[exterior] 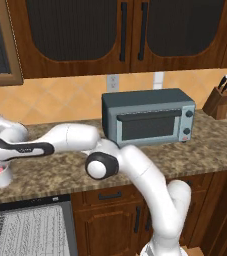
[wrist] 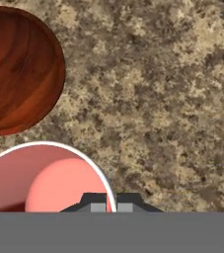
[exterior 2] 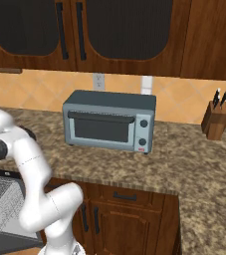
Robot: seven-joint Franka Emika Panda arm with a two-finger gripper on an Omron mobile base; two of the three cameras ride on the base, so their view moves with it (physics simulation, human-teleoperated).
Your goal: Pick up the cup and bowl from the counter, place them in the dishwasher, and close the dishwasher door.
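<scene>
Jaws pinched on the white rim of the cup, one tip inside the pink hollow and one outside, a rim grip that suits a handleless wall. Cup stands on the counter at its left end, near the front edge, gripper above it. Bowl sits close beside, apart from the cup. Dishwasher rack lies open just below; lifting straight up looks clear.

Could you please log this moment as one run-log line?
phase: grasp | gripper: shut on cup rim | bowl: on counter
</scene>
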